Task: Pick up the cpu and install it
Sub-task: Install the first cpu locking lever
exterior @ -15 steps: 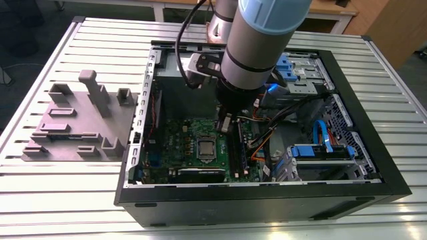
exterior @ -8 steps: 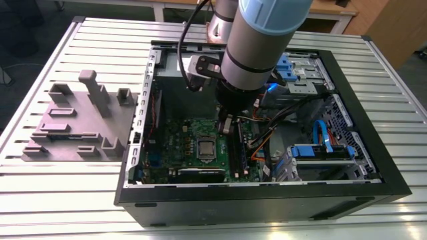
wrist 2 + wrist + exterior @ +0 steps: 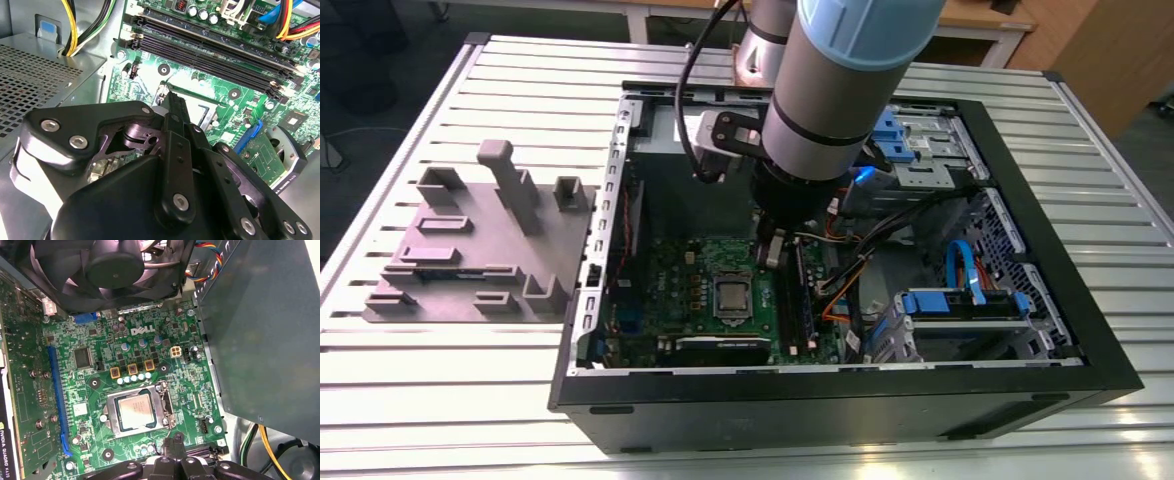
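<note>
At the left of the exterior view, a grey plastic holder with upright posts sits on the slatted metal table. Just right of it lies the open black computer case. Inside, low and left of the middle, is the green motherboard. The cpu sits in its socket on that board, a small silver square.

The robot arm comes down from the top middle of the frame, and the gripper hangs just above the board, up and to the right of the cpu. It holds nothing; its jaws are together.

To the right in the case are blue drive brackets and orange and blue cables.

In the first wrist view, the cpu lies flat in the metal socket frame, low in the middle. A black fan is at the top, and a blue slot runs down the left.

In the second wrist view, long black memory slots cross the upper part.
</note>
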Robot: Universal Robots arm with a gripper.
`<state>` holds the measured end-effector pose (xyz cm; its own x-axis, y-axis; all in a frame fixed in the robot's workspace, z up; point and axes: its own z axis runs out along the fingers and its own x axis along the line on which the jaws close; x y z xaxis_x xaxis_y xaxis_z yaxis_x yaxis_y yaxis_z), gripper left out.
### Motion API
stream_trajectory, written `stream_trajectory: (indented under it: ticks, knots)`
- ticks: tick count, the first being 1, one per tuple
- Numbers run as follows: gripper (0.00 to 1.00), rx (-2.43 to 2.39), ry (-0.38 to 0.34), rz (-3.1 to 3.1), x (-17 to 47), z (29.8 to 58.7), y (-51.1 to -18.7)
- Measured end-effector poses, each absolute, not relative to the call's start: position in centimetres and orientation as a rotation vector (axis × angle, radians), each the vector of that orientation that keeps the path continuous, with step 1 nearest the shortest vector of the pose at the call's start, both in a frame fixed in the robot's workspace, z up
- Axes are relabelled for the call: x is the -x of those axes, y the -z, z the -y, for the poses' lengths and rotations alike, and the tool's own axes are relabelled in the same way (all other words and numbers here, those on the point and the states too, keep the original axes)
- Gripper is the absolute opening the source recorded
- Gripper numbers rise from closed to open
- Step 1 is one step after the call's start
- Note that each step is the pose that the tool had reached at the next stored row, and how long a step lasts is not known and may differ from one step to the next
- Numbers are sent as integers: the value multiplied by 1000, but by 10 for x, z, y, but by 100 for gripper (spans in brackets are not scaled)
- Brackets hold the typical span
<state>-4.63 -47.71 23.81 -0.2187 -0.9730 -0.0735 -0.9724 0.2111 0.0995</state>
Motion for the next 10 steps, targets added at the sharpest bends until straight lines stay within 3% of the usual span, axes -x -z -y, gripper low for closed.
stream_trajectory:
  ticks: [10]
  knots:
    - [10, -1991, 187, 2422, 48, 479, -238]
